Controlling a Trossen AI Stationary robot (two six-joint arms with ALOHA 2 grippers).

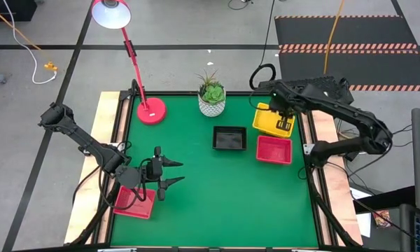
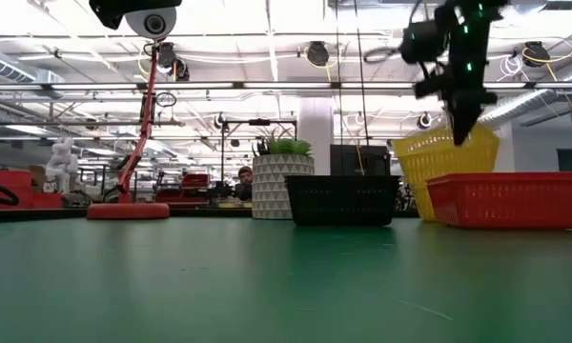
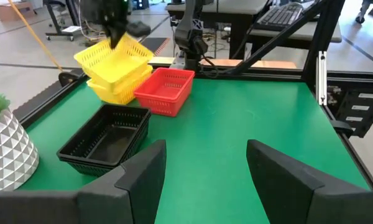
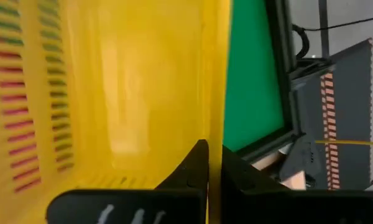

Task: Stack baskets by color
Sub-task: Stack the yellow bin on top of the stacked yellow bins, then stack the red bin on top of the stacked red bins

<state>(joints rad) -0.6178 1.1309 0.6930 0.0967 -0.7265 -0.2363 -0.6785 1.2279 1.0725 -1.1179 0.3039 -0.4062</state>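
My right gripper [image 1: 285, 123] is at the table's far right, shut on a yellow basket [image 3: 115, 57]. That basket tilts over a second yellow basket [image 3: 117, 88] standing on the table. Beside them stands a red basket [image 1: 274, 149], and nearer the middle a black basket [image 1: 229, 138]. In the left wrist view the black basket [image 3: 105, 134] looks like two nested. Another red basket [image 1: 134, 201] lies at the near left, under my left arm. My left gripper [image 1: 176, 172] hovers open above the mat, pointing right across the bare mat, with nothing between its fingers. My right gripper pinches one side wall of the upper yellow basket at its rim [image 4: 216, 134], one finger inside the basket and one outside. The fingers come from above, slanting down. The basket hangs tilted; whether its low end touches the yellow basket beneath, I cannot tell.
A white patterned plant pot [image 1: 211, 99] and the round red base of a lamp [image 1: 151, 112] stand along the far edge. Wooden strips [image 1: 112, 133] border the green mat on both sides. Bare mat lies in the middle and toward the near edge.
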